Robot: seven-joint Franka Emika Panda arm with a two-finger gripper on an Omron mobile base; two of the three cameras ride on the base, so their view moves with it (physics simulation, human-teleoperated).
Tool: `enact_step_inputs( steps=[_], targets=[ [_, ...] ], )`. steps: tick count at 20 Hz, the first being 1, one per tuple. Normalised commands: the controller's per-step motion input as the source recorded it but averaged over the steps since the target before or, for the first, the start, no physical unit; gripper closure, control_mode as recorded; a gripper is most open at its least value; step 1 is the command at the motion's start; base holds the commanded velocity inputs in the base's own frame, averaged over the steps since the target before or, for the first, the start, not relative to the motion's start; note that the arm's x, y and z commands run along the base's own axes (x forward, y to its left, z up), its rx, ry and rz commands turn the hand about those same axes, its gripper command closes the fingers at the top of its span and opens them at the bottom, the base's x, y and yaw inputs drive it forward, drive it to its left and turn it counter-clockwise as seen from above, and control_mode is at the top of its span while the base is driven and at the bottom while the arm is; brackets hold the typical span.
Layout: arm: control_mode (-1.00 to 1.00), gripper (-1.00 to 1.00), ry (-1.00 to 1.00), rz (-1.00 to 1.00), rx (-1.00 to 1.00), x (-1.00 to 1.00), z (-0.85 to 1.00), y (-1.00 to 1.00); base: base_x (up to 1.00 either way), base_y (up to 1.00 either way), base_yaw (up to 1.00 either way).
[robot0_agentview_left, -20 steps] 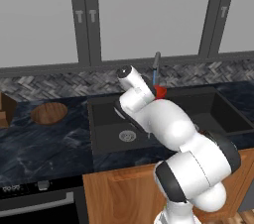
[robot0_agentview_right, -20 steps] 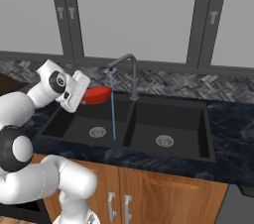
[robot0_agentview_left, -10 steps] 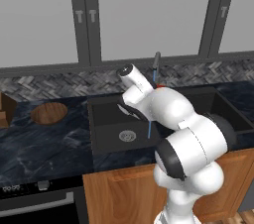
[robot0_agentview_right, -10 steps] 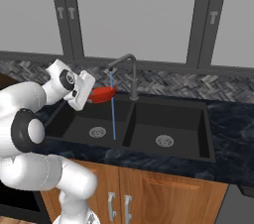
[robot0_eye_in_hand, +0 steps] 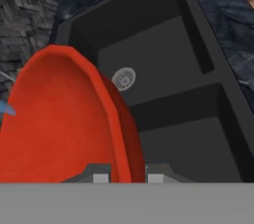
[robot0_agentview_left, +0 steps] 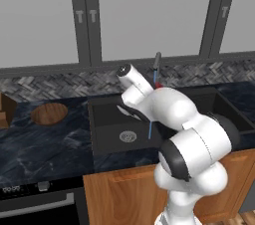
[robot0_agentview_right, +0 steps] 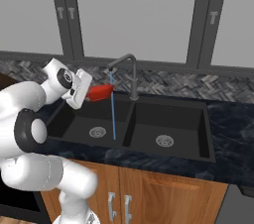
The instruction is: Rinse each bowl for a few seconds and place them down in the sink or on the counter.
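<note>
Kitchen w/ black sink set in dark marbled counter. Gripper clamped on red bowl rim, held over left basin, touching the faucet stream. Wooden bowl sits on counter, well left of sink. Tip: keep the hollow under the water, hold steady a few secs.

Arm bent fwd over left side, wrist raised & tilted; gripper jaws pinched narrow on something, fingertips just poking up.

bowl over sink, second bowl on counter
</note>
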Motion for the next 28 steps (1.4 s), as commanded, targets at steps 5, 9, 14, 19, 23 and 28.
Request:
enact_step_inputs(
  steps=[5, 9, 14, 19, 23, 28],
  targets=[
    [-1.0, 1.0, -0.03, 0.0, 0.05, -0.22, 0.07, 0.11, 0.0, 0.0, 0.0],
    [-1.0, 1.0, 0.06, 0.0, 0.17, -0.15, 0.22, 0.07, 0.0, 0.0, 0.0],
    [-1.0, 1.0, 0.03, 0.01, 0.14, -0.2, 0.24, 0.2, 0.0, 0.0, 0.0],
    [-1.0, 1.0, -0.04, 0.0, 0.02, -0.28, 0.11, 0.4, 0.0, 0.0, 0.0],
    [-1.0, 1.0, -0.08, 0.0, 0.0, -0.25, 0.0, 0.51, 0.0, 0.0, 0.0],
    [-1.0, 1.0, -0.06, 0.0, 0.0, -0.26, 0.0, 0.48, 0.0, 0.0, 0.0]
  ],
)
